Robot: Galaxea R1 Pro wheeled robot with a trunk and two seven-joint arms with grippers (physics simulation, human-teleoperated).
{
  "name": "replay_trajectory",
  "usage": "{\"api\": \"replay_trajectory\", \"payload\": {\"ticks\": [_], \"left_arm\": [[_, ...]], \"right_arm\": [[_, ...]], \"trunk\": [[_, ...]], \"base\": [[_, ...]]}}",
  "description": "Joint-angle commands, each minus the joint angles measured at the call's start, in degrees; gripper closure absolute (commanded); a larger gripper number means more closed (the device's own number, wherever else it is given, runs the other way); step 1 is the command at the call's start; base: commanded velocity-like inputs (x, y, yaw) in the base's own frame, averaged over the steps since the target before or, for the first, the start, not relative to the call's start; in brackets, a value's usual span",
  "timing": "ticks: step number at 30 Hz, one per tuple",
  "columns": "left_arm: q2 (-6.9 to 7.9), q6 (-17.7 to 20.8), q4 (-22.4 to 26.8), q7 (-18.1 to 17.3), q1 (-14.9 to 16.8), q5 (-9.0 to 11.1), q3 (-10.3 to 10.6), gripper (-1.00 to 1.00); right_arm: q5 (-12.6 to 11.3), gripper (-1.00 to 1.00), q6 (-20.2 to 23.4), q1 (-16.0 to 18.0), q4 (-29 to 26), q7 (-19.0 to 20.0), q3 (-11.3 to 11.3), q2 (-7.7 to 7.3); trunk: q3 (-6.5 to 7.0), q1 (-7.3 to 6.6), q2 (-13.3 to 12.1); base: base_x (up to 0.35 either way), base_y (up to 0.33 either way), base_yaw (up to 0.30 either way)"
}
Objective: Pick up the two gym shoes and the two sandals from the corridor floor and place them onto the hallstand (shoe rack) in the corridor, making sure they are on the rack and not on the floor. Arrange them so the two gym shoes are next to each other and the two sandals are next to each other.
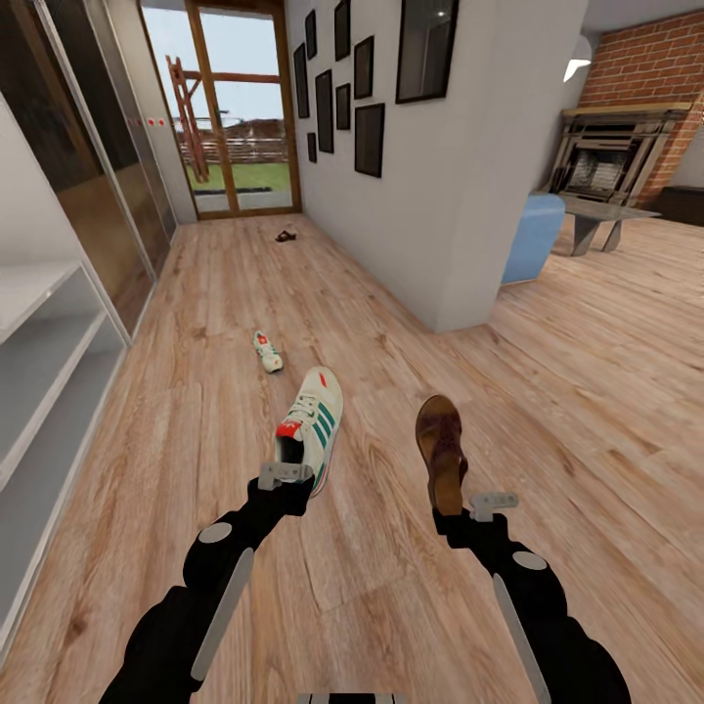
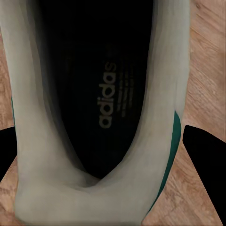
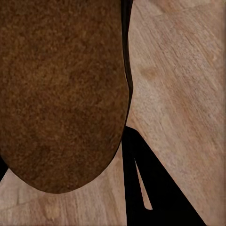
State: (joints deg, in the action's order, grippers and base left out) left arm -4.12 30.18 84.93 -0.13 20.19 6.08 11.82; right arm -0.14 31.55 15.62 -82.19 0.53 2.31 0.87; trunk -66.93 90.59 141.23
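From the head camera, the left gripper (image 1: 285, 476) is clamped on the heel end of a gym shoe (image 1: 313, 422), held above the corridor floor (image 1: 372, 577). Its long axis runs away from the robot, toe forward and leaning slightly right. It looks light, with a padded collar that gives, so the firmer heel counter is the sensible hold. The right gripper (image 1: 467, 506) grips the heel end of a sandal (image 1: 441, 448), just right of that shoe, toe pointing away and footbed facing the camera. It seems thin, stiffer and liable to pivot in a pinch. The second gym shoe (image 1: 268, 351) lies on the floor beyond the held one, the second sandal (image 1: 285, 236) much farther along near the glass door. The hallstand (image 1: 44, 391) stands to the left of the held shoe.

The left wrist camera looks into the shoe's opening (image 2: 101, 94), dark fingers (image 2: 202, 165) flanking it.

The right wrist camera shows the sandal's brown sole (image 3: 61, 89) close up; I cannot tell the fingers' closure here.
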Motion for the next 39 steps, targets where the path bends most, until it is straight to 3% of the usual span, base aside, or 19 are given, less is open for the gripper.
{"api": "replay_trajectory", "payload": {"ticks": [1, 5, 15, 25, 39], "left_arm": [[-0.01, 0.3, 0.1, 0.0, 0.0, 0.5, 0.0, 1.00], [-0.01, 0.3, 0.1, 0.0, 0.0, 0.5, 0.0, 1.00], [-0.01, 0.2, 0.1, 0.0, 0.0, 0.5, 0.0, 1.00], [-0.01, 0.3, 0.1, 0.0, 0.0, 0.5, 0.0, 1.00], [-0.01, 0.3, 0.2, 0.1, 0.0, 0.5, 0.0, 1.00]], "right_arm": [[-0.2, 1.00, 0.4, 0.0, -0.1, 0.0, 0.0, 0.01], [-0.2, 1.00, 0.4, 0.0, -0.1, 0.0, 0.0, 0.01], [-0.2, 1.00, 0.4, 0.0, -0.1, 0.0, 0.0, 0.01], [-0.2, 1.00, 0.4, 0.0, -0.1, 0.0, 0.0, 0.01], [-0.2, 1.00, 0.4, 0.0, -0.1, 0.0, 0.0, 0.01]], "trunk": [[0.23, -0.24, -0.4], [1.32, -1.11, -2.0], [2.26, -1.11, -2.0], [1.40, 1.08, 2.0], [2.71, 1.08, 2.0]], "base": [[0.000, 0.000, 0.000], [0.000, 0.000, 0.000], [0.000, 0.000, 0.000], [0.000, 0.000, 0.000], [0.042, -0.066, 0.000]]}}
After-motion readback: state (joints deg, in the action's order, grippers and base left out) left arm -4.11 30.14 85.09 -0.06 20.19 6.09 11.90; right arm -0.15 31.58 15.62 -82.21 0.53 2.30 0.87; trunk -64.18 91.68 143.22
